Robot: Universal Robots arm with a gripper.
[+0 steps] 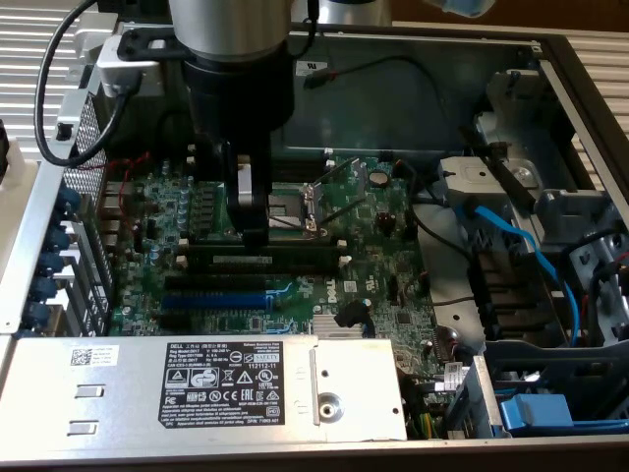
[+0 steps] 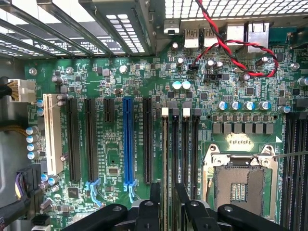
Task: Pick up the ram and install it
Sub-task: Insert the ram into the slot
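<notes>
One ram [image 1: 280,260] matters here, and by my reading it already stands on edge in one of the black memory slots [image 2: 194,149] on the motherboard [image 1: 364,265], directly under the gripper [image 1: 254,228]. In the wrist view the ram [image 2: 166,154] shows as a thin edge running straight out from the gap between the fingers of the gripper [image 2: 167,188], which straddle the near end of the stick. The gripper is released: its fingers [image 2: 155,192] stand partly open and clasp nothing. I cannot tell whether either one touches the stick's side.

To one side of the gripper lies the blue expansion slot [image 2: 128,139], with one black slot between it and the ram. To the other side, past the remaining memory slots, sits the bare processor socket [image 2: 239,185]. A white end clip [image 2: 165,111] stands at the end of the stick farthest from the gripper, seemingly upright against it, though whether it is latched is too fine to tell.

So the task looks far along: the picking up and carrying appear done, the stick is in its slot, and the gripper is not holding it. What the pictures leave unsettled is whether the ram is pressed fully home with both clips locked; the near clip is hidden by the gripper.
</notes>
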